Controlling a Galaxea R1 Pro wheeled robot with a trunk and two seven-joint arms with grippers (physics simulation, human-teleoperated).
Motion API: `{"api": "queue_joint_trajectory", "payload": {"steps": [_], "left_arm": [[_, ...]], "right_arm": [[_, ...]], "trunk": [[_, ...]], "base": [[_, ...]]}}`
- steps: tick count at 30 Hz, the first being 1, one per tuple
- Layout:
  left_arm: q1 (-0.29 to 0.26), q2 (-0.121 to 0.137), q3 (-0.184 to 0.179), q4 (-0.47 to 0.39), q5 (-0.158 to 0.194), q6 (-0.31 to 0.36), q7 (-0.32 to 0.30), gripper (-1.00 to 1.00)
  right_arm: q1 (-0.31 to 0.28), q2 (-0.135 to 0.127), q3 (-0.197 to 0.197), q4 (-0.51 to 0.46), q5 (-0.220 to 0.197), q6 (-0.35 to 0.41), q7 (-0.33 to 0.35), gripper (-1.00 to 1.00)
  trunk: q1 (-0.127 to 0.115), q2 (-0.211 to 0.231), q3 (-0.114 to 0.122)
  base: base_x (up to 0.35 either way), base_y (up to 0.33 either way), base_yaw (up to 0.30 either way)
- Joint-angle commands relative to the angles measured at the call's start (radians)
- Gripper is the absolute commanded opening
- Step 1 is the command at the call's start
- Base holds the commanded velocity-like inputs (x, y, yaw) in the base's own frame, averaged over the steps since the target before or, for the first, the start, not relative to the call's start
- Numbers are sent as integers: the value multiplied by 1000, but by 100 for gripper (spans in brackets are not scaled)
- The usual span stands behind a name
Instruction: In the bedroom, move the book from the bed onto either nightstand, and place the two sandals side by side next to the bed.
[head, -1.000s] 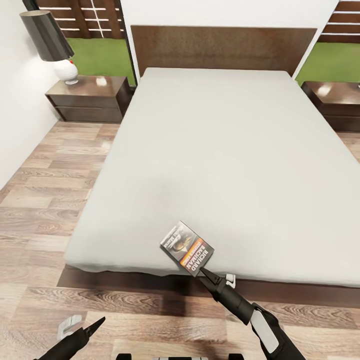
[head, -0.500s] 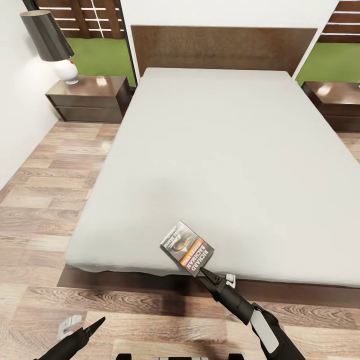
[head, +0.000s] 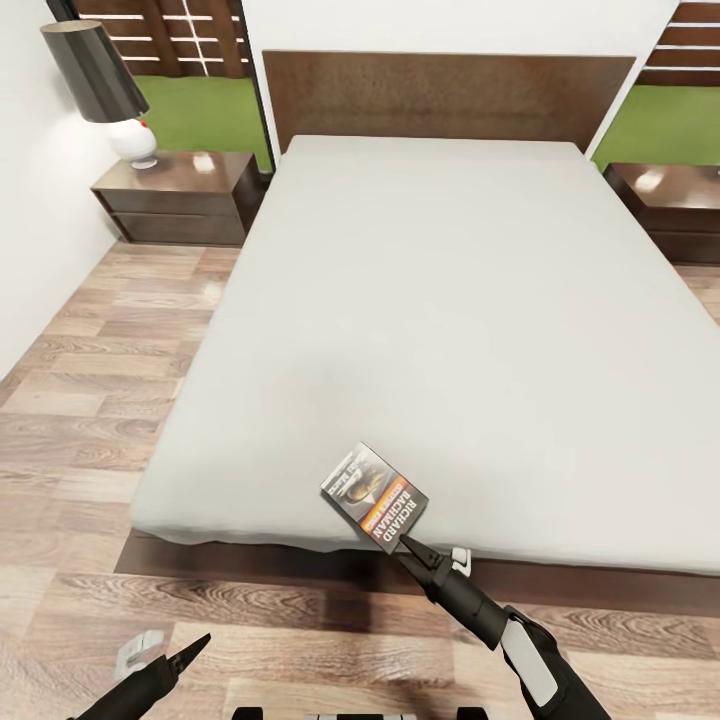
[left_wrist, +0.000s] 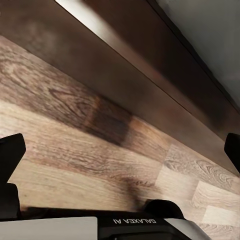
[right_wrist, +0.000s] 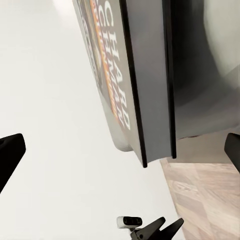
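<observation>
The right arm is seen reaching up from the lower edge of the head view toward the foot of the bed (head: 430, 300), its dark forearm slanted up and to the left, and the right gripper (head: 408, 545) is brought to a narrow point just at the near corner of the book (head: 375, 497). In the right wrist view the fingers (right_wrist: 10, 155) are shown set wide apart at the two sides of the picture, with the book (right_wrist: 135, 85) seen edge-on between and beyond them; nothing is clamped. The book is found lying flat on the grey mattress near the bed's foot edge, close to its midline. Its cover faces up, and its long axis is turned diagonally to the bed's foot edge, one corner pointing toward the gripper. The left arm is held low, near the floor (head: 90, 420) in front of the bed, and the left gripper (head: 190, 648) is angled up toward the bed frame. In the left wrist view its fingers (left_wrist: 11, 160) are seen spread apart over the wood planks (left_wrist: 75, 150), with nothing between them. A nightstand (head: 180, 195) carrying a lamp (head: 105, 90) is seen beside the head of the bed, and a second nightstand (head: 670, 205) is placed at the other side.
</observation>
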Motion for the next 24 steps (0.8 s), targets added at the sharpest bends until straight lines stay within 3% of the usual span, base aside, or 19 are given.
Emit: {"api": "queue_joint_trajectory", "payload": {"steps": [1, 24], "left_arm": [[0, 0, 1, 0, 8, 10, -4, 100], [0, 0, 1, 0, 8, 10, -4, 100]], "right_arm": [[0, 1, -3, 0, -2, 8, 2, 100], [0, 1, -3, 0, -2, 8, 3, 100]], "trunk": [[0, 0, 0], [0, 0, 0]], "base": [[0, 0, 96], [0, 0, 55]]}}
